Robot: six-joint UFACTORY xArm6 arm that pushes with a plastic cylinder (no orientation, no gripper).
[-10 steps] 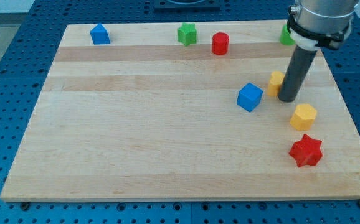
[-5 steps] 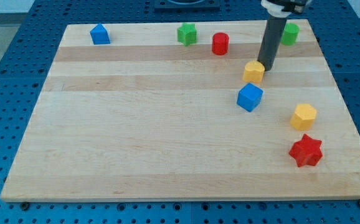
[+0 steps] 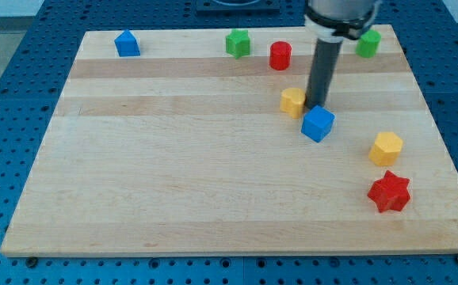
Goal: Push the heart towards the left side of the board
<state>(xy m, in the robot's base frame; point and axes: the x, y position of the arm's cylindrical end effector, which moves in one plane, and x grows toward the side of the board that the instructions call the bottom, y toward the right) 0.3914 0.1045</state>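
Note:
The yellow heart block lies right of the board's middle, in its upper half. My tip stands at the heart's right side, touching or nearly touching it. The tip is also just above the blue cube, which sits below and right of the heart. The dark rod rises from the tip to the view's top.
A blue house-shaped block sits at the top left. A green star and a red cylinder are at the top middle. A green block is at the top right. A yellow hexagon and a red star are at the right.
My tip has swung up around the heart and then moved left, and the yellow heart has slid left and slightly up from beside the rod to above-left of the blue cube.

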